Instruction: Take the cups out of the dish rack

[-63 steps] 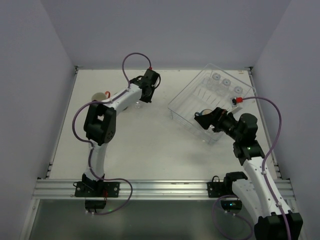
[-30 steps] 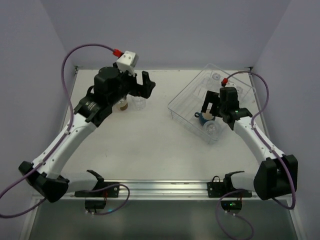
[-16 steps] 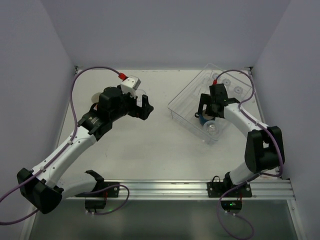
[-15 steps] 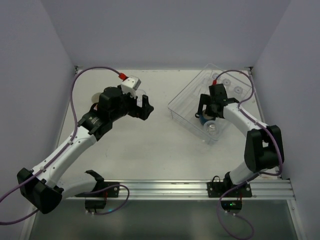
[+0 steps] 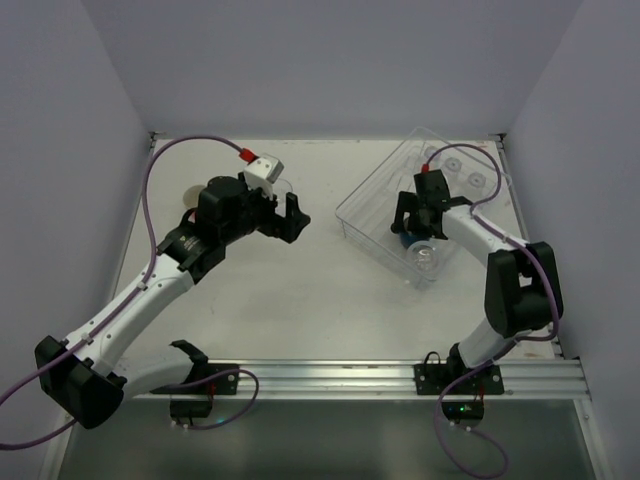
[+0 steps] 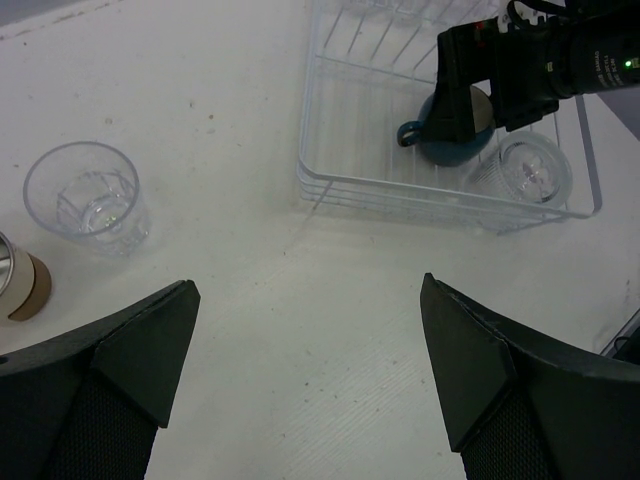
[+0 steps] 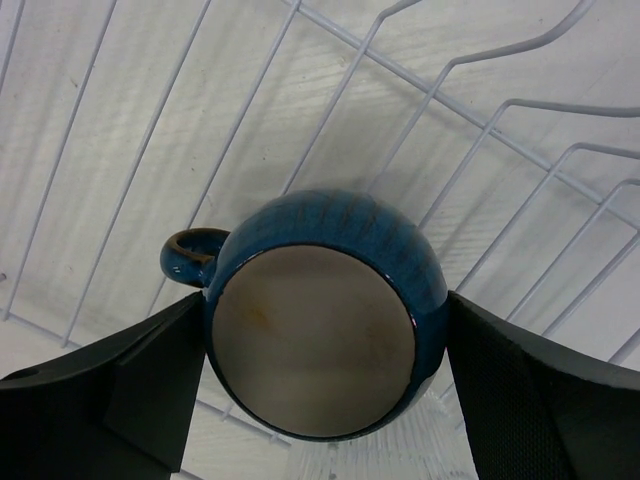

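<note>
The dark blue cup (image 7: 330, 230) lies base toward the camera on the wires of the clear dish rack (image 7: 350, 80). My right gripper (image 7: 325, 300) is shut on it, a finger pressing each side. From above, the right gripper (image 5: 410, 232) reaches into the near part of the dish rack (image 5: 375, 195). A clear tumbler (image 6: 530, 170) sits beside the blue cup (image 6: 450, 152) in the rack. My left gripper (image 6: 307, 282) hangs open over bare table, holding nothing. On the table to its left stand a clear tumbler (image 6: 88, 198) and a beige cup (image 6: 22, 285).
More clear tumblers (image 5: 452, 163) stand along the rack's far side. The rack sits at an angle at the back right, close to the right wall. The left arm (image 5: 160, 275) stretches diagonally across the left half of the table.
The right gripper has settled around the dark blue cup and its fingers have come in against it. The left arm has drawn back a little from the cups toward the table's middle.
</note>
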`<state>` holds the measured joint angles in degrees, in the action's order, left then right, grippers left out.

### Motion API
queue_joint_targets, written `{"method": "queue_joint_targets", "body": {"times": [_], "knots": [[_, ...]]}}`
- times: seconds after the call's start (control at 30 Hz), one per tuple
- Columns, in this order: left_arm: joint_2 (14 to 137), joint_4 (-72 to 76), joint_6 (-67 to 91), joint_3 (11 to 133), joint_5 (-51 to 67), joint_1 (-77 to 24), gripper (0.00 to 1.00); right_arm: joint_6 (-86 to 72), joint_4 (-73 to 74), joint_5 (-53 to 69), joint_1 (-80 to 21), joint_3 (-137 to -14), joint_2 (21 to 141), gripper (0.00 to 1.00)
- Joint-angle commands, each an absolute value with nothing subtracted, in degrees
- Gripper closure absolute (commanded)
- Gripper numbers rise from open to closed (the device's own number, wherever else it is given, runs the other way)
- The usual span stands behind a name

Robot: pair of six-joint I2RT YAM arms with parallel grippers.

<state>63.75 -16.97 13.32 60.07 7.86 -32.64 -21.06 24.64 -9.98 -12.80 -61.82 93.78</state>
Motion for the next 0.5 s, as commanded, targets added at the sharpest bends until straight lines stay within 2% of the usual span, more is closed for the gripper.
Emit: {"method": "queue_joint_targets", "body": {"times": [0.0, 0.17, 0.33, 0.47], "knots": [[63.6, -13.4, 14.1, 60.5, 10.8, -32.4, 0.0, -21.5, 20.7, -12.7, -13.1, -61.5, 89.5, 0.23], [63.7, -12.4, 16.3, 61.2, 14.1, -32.4, 0.0, -21.4, 17.4, -11.7, -13.2, -60.2, 85.4, 0.37], [63.8, -8.8, 19.0, 60.6, 19.9, -32.5, 0.0, -21.6, 13.3, -8.3, -13.2, -58.2, 81.0, 0.39], [64.0, -1.7, 23.9, 57.7, 25.9, -32.7, 0.05, -24.2, 11.6, -1.0, -13.2, -57.6, 77.1, 0.38]]}}
